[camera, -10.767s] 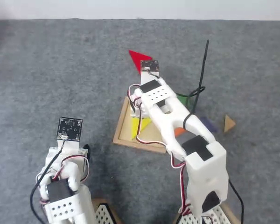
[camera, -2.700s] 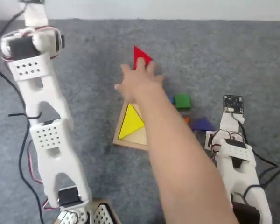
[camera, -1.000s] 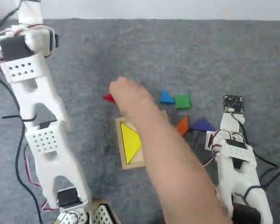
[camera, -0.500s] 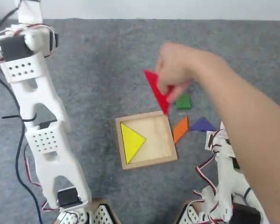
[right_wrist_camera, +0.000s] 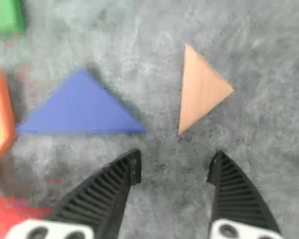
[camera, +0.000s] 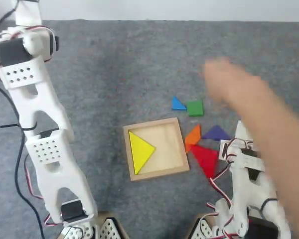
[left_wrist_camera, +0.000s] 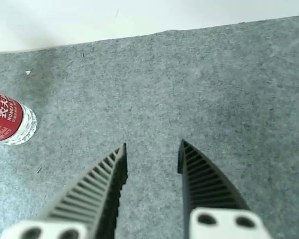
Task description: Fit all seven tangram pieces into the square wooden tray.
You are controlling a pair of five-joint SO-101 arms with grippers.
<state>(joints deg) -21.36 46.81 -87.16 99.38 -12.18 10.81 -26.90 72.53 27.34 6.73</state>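
The pale square wooden tray [camera: 152,123] sits mid-tabletop, a yellow triangle [camera: 140,149] against its left wall. Left tool [left_wrist_camera: 152,152] and right tool [right_wrist_camera: 174,164] both gape, released. Red triangle [camera: 205,158], purple triangle [camera: 217,133], orange piece [camera: 192,136], green square [camera: 195,108] and blue triangle [camera: 178,104] lie outside, toward the right edge.

**One piece in the tray, six on the desk**

The square wooden tray [camera: 152,122] lies flat on the grey desk [camera: 109,74], turned slightly askew. Inside it I see the large yellow triangle [camera: 139,151], flat against the wall nearer my left arm, its tip pointing to the tray's middle.

Just outside the opposite wall lies the orange piece [camera: 192,135]. The large red triangle [camera: 205,158] sits close beside it, by the tray's corner. The purple triangle [camera: 217,133] is just beyond the orange piece. Farther out, the small blue triangle [camera: 178,104] and green square [camera: 195,108] sit side by side. A small tan triangle [right_wrist_camera: 202,89] lies flat near the purple one, apart from it.
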